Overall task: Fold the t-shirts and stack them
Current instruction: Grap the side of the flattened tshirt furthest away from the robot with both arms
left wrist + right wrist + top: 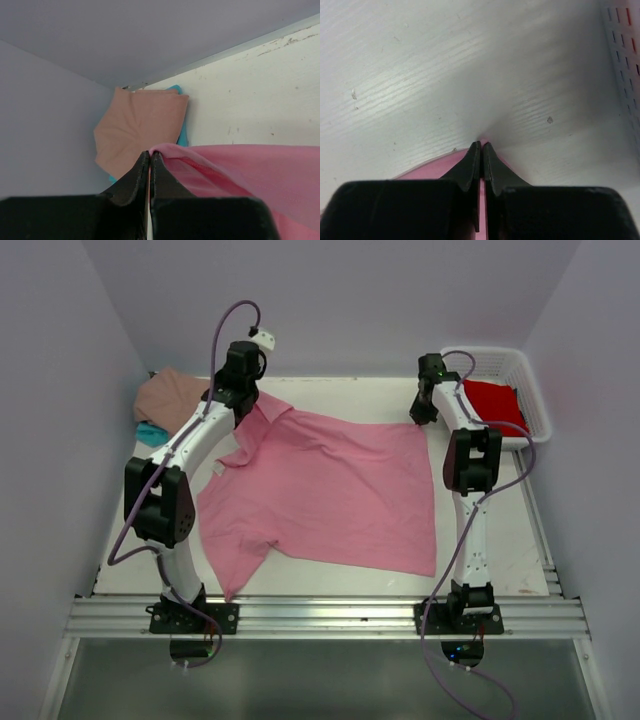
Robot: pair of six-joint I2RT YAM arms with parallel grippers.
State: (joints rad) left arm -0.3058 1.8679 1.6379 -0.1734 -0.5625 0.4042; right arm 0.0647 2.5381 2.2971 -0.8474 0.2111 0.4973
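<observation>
Left gripper (150,156) and right gripper (481,146) are clamped on the far edge of the bright pink cotton t-shirt (330,490), spread flat beside the white plastic lattice basket (492,351). The right's bite seems thin. The first fold appears in hand; next, both must lift and carry that edge evenly toward the near hem.

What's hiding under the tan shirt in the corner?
A teal shirt lies under the tan shirt. Only its edges peek out. The rest is covered, so I can't tell whether anything else is down there.
</observation>
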